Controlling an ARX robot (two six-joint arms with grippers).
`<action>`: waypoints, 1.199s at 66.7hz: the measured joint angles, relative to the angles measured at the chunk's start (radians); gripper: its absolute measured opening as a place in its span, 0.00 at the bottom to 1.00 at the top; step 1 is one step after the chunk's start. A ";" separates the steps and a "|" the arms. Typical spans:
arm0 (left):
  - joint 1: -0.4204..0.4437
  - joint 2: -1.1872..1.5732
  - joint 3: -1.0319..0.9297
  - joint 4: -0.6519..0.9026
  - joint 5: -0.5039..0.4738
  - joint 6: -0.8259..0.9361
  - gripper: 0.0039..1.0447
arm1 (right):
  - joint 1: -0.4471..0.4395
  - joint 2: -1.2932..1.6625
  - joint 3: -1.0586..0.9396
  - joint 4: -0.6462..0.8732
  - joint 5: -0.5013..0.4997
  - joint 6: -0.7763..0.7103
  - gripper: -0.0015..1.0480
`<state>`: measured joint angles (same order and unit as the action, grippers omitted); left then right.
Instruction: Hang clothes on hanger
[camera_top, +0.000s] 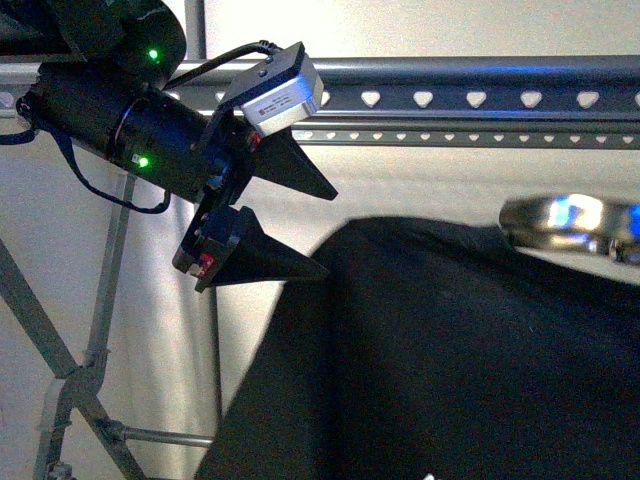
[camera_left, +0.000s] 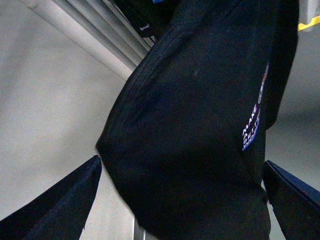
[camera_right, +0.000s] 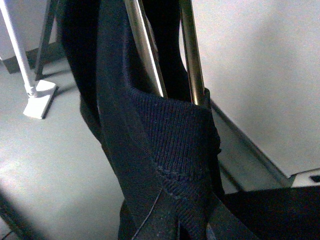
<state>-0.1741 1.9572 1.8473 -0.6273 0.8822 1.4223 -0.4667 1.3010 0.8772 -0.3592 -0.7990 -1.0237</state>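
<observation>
Your left arm reaches in from the upper left, raised to rail height with the wrist angled down to the right. Your left gripper (camera_top: 330, 232) is spread wide and holds nothing. Its lower fingertip sits just beside the upper edge of the black T-shirt (camera_top: 450, 350); I cannot tell whether they touch. In the left wrist view the shirt hangs ahead of the two parted fingers, with its white print (camera_left: 251, 125) to one side. In the right wrist view the ribbed collar (camera_right: 175, 135) drapes over two chrome rods (camera_right: 145, 50). Behind the shirt runs the grey rack rail (camera_top: 480, 98) with heart-shaped holes. Your right gripper shows at the bottom of the right wrist view, closed on the shirt's fabric by the collar.
</observation>
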 joint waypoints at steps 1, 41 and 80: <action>0.000 0.000 0.000 0.000 0.000 0.000 0.94 | -0.011 0.002 -0.012 0.003 -0.010 0.005 0.03; 0.144 -0.184 -0.343 1.480 -0.736 -1.905 0.94 | -0.167 -0.379 -0.188 -0.140 -0.402 0.594 0.03; 0.156 -0.715 -1.240 1.260 -0.883 -1.436 0.02 | -0.162 -0.113 0.096 0.292 -0.213 1.310 0.03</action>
<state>-0.0177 1.2427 0.6075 0.6327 -0.0010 -0.0135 -0.6289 1.1877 0.9730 -0.0673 -1.0122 0.2867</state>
